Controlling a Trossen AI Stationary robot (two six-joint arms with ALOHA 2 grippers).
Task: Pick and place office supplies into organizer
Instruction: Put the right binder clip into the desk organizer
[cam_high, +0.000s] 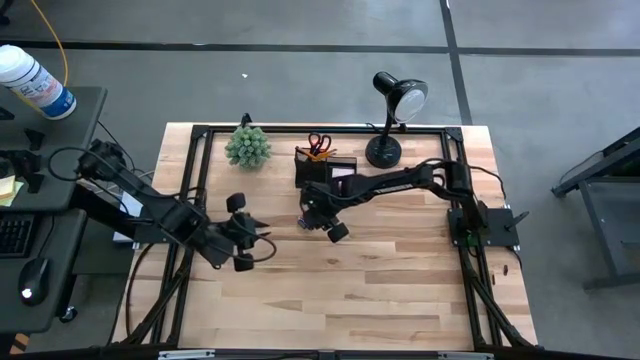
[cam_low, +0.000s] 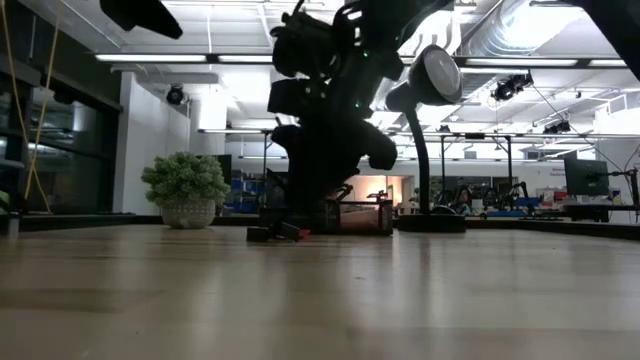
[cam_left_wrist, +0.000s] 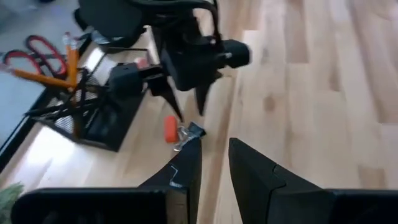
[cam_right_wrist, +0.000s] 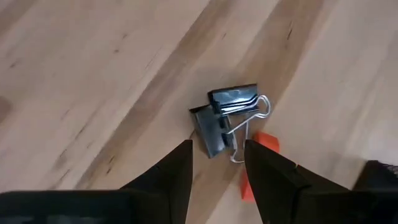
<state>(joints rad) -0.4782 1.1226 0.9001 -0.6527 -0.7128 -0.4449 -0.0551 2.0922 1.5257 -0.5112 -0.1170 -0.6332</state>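
Two black binder clips (cam_right_wrist: 225, 119) and a small orange bit (cam_right_wrist: 257, 163) lie together on the wooden table, just in front of the black organizer (cam_high: 325, 168). Red-handled scissors (cam_high: 318, 143) and orange pencils (cam_left_wrist: 69, 59) stand in the organizer. My right gripper (cam_right_wrist: 217, 146) hangs open just above the clips, pointing steeply down, one finger on either side of them and not touching. My left gripper (cam_high: 250, 238) is open and holds nothing. It is raised over the table's left half, facing the clips (cam_left_wrist: 189, 132) and the right gripper (cam_left_wrist: 189, 93).
A green spiky plant ball (cam_high: 247, 147) sits at the far left of the table. A black desk lamp (cam_high: 392, 105) stands to the organizer's right. The near half of the table (cam_high: 340, 300) is bare wood. A black frame (cam_high: 200, 130) runs round the table top.
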